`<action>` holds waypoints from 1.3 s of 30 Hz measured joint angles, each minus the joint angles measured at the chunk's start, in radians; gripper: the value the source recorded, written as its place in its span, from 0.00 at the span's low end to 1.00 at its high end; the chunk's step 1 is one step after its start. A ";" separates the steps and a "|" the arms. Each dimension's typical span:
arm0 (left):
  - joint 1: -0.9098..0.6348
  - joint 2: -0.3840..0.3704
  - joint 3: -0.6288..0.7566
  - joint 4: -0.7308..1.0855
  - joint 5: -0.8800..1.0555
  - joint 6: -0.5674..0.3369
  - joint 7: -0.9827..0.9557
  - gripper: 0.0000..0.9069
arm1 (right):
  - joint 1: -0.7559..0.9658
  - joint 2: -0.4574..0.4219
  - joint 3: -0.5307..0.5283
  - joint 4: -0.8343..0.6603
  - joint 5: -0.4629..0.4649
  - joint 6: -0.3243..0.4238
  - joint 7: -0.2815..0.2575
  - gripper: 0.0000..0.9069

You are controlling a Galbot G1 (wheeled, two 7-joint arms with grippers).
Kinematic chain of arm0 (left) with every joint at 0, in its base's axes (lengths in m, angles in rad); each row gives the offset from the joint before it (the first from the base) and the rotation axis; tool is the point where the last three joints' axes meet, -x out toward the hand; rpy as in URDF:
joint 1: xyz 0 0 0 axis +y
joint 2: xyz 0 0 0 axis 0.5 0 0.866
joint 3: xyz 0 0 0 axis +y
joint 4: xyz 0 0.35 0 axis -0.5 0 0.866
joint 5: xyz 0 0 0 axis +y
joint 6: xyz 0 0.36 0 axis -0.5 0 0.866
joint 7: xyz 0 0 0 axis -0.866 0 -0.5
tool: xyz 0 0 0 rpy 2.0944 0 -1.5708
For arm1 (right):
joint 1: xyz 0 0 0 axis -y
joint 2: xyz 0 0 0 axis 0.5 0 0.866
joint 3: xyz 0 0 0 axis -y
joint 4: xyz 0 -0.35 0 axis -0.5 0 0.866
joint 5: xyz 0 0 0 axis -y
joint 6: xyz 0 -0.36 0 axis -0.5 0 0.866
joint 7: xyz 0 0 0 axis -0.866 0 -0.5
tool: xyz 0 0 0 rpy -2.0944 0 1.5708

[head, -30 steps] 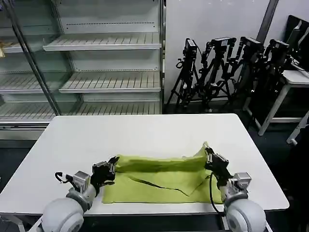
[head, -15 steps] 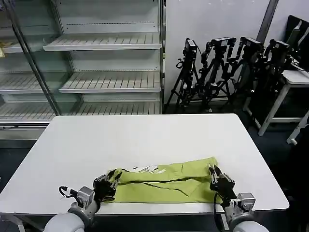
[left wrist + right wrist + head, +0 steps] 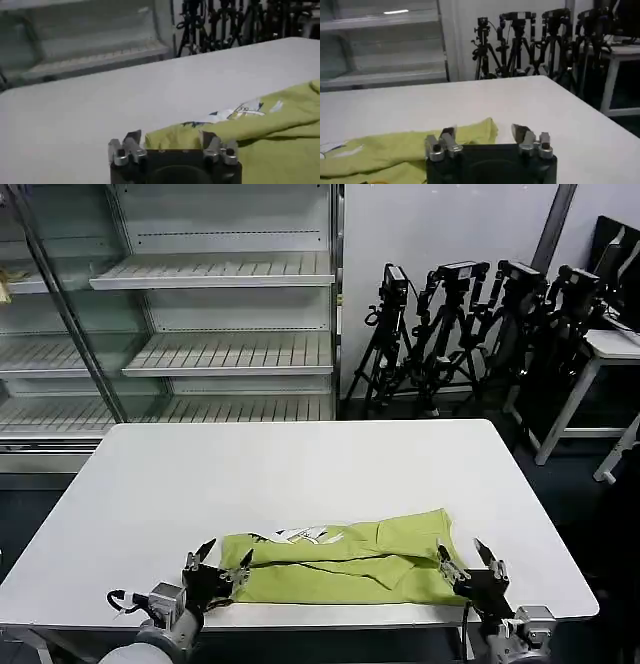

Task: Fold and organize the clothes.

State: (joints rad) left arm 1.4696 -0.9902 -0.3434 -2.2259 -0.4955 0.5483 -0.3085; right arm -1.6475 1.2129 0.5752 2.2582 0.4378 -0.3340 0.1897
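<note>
- Now the T-shirt (image 3: 340,562) lies folded into a long, low band near the front edge of the white table (image 3: 300,459), and no gripper is touching it.
- The left gripper (image 3: 220,559) stands at the left end of the band with its fingers spread apart and nothing between them — in the left wrist view (image 3: 172,145) the cloth edge is just beyond the fingertips.
- The right gripper (image 3: 471,562) stands at the right end, also released and empty; in the right wrist view (image 3: 487,137) the green corner shows between the two fingers, beyond them.
- I judge that each gripper is at one end because the two ends of the band are where a fold is carried and laid down; with the jaws let go, the cloth rests by its own weight.
- The long axis of the shirt runs left to right, along the front edge of the table. The band is a little higher at its right end.
- A small white patch with dark marks (image 3: 305,535), perhaps a label, shows on the far edge, nearer to the left end.
- The fold is not quite flat — a dark crease crosses the middle.
- Behind the table stand empty shelves (image 3: 215,274) and a group of tripods (image 3: 470,324).
</note>
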 measured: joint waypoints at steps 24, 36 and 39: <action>-0.026 -0.144 0.014 0.068 -0.204 0.013 -0.070 0.06 | -0.123 0.038 0.057 0.074 0.000 0.029 -0.005 1.00; -0.012 -0.143 -0.030 0.062 -0.332 0.019 -0.074 0.06 | -0.146 0.040 0.071 0.106 0.018 0.028 0.001 1.00; -0.001 -0.135 -0.062 0.063 -0.383 0.021 -0.074 0.06 | -0.153 0.035 0.078 0.112 0.026 0.028 0.001 1.00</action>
State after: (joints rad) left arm 1.4683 -1.1254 -0.4052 -2.1633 -0.8788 0.5694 -0.3823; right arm -1.8007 1.2484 0.6536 2.3707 0.4641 -0.3058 0.1908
